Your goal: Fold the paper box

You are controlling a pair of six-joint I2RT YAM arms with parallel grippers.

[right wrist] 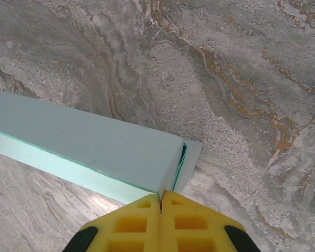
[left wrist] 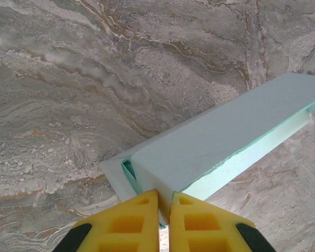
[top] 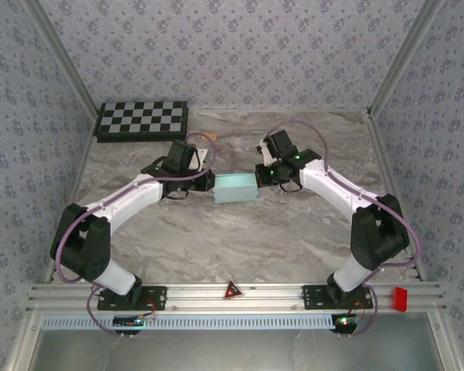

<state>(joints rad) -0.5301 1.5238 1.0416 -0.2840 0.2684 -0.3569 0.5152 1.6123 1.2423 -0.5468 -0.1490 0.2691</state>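
**Paper box (top: 235,188) between my two claws, mid-counter**

The paper box is pale aqua card, already formed into a long rectangular shape, and it sits at the middle of the counter (top: 216,247), lying crosswise between my arms. My left claw (left wrist: 164,203) is pinched onto the card at the box's left end, its yellow fingers (left wrist: 128,220) almost together with the thin edge caught between them. A narrow flap (left wrist: 115,176) stands out just beside that end. My right claw (right wrist: 161,198) is closed, pads pressed flat against each other, with the tips touching the lower corner of the box's right end. I cannot tell whether any card is caught there.

The counter is marbled grey and beige stone with brown veins. Walls (top: 240,54) papered in a small blue-grey flower print close in three sides, with pale metal posts at the corners. A black-and-white checkerboard (top: 143,120) lies in the far left corner, well apart from the box. Purple cables (top: 69,232) loop along both arms. On the near metal rail (top: 240,297) sit a red triangle (top: 232,291) and, further right, a red block (top: 400,298).
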